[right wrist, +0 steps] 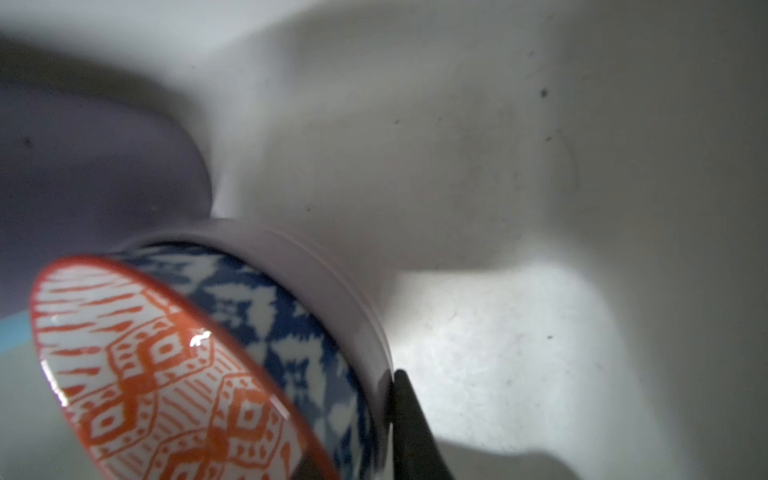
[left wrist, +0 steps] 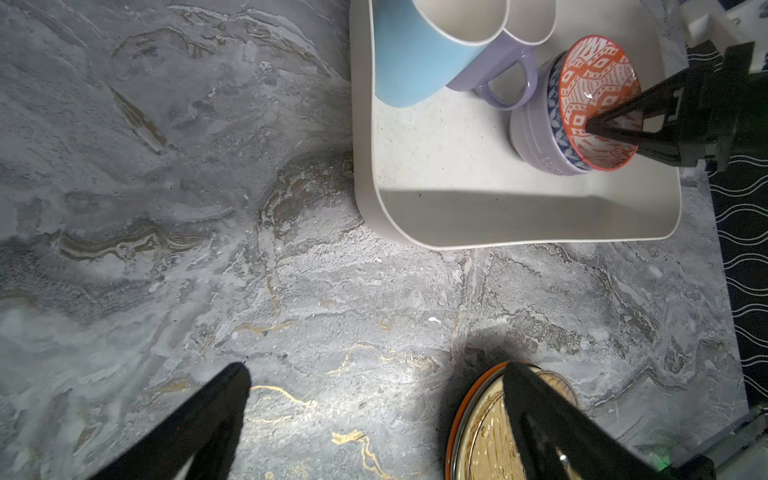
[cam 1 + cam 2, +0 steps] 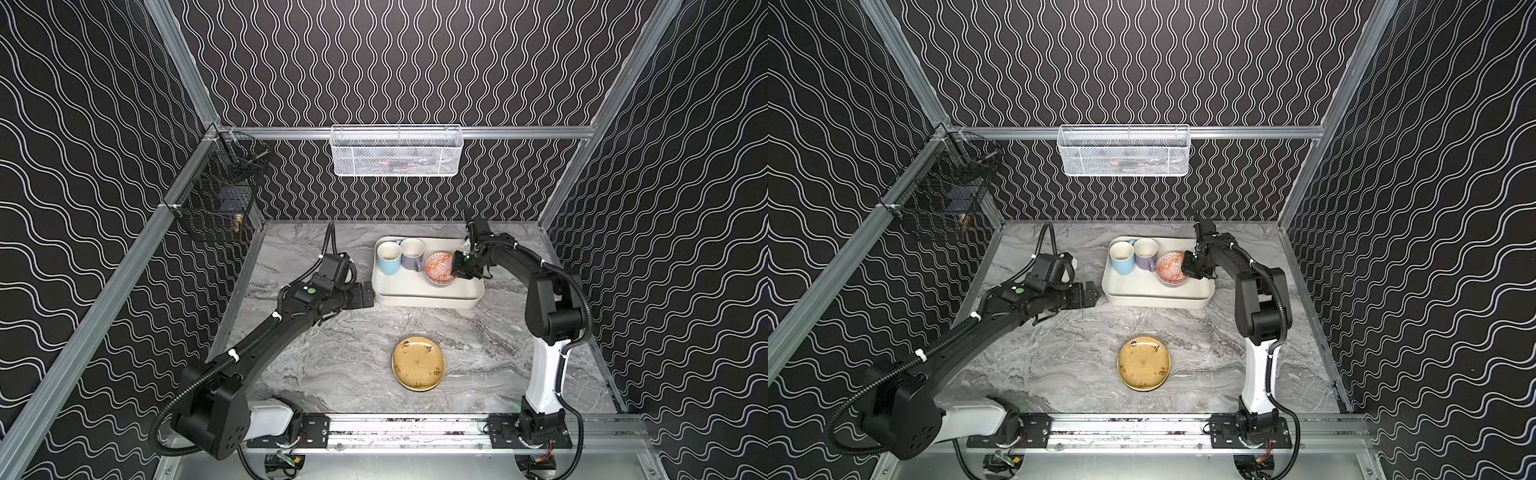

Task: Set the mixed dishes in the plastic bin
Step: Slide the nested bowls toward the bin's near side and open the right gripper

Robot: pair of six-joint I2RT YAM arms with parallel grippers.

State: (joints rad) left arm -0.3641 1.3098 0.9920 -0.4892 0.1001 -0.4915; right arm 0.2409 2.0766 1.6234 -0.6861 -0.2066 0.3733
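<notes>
Black wavy-lined walls (image 3: 415, 62) enclosed the grey marble-look tabletop (image 3: 332, 353). Inside the cream rectangular plastic bin (image 3: 428, 301), the right gripper (image 3: 458, 272) pinched the orange-patterned ceramic bowl (image 3: 438, 264) by its rim; the left gripper (image 3: 371, 295) gaped open beside the bin.

Glossy glaze glints on the orange-patterned bowl (image 2: 594, 79). The plastic bin (image 2: 519, 220) looks matt, smooth cream plastic. Grey marble-look surface (image 2: 208, 208), faintly rough. Mustard plate (image 3: 417, 365) shines. White wire-mesh basket (image 3: 395, 153), painted metal.

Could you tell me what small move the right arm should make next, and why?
Probably level and lower the right tool: it pinches the orange-patterned bowl nested in the lilac bowl, both tilted inside the plastic bin, so setting them flat before release seems safest.
</notes>
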